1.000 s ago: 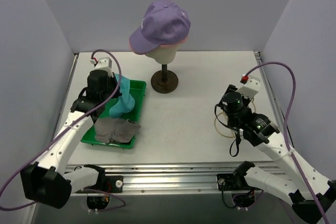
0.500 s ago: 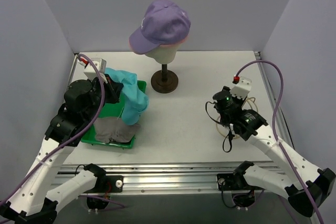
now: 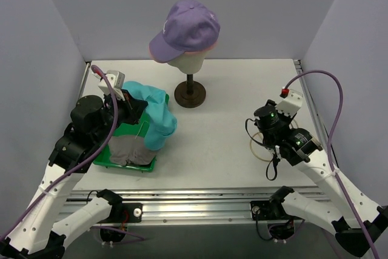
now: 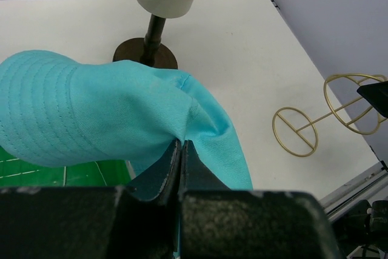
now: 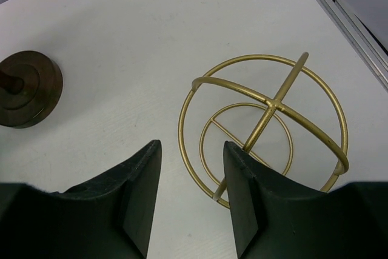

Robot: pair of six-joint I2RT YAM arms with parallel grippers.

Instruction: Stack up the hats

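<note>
Pinching fabric of the teal bucket hat [image 4: 109, 113], the left gripper [image 4: 180, 144] holds it clear above the green tray [image 4: 60, 174] for stacking; the right gripper [image 5: 193, 168] hangs half-open, empty.

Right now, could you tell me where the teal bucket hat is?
The teal bucket hat hangs at the left of the top view, pinched in the left gripper over the green tray.

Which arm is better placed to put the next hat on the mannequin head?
Left. The left gripper is shut on the teal bucket hat, lifted above the green tray, near the mannequin head wearing the lavender cap. The right gripper is open and empty over the gold wire stand.
</note>
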